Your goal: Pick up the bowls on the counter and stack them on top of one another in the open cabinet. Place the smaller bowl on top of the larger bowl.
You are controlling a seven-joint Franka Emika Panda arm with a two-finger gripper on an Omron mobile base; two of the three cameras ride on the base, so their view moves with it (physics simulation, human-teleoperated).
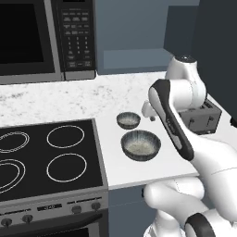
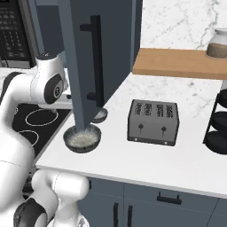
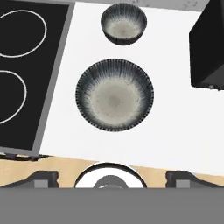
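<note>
— Bowls first: where do they sit?

— Larger bowl (image 3: 114, 95) lies mid-frame in the hand view, upright on the white worktop (image 3: 175, 127); the smaller bowl (image 3: 124, 23) sits just beyond it, near the top edge, close but apart. The stovetop (image 3: 26, 74) fills the left side.

— And the pincer (image 3: 109, 179)?

— Spread wide at the bottom of the frame, hovering above, pinching nothing.

— How would the big one handle?

— Likely stiff, glazed, fairly heavy, chippable. The ribbed outside may give some bite, the smooth inside may slip. I'd straddle the rim wall, one finger inside, one outside, and lift level toward the open cabinet (image 1: 134, 59), upper middle of the left base view.
</note>
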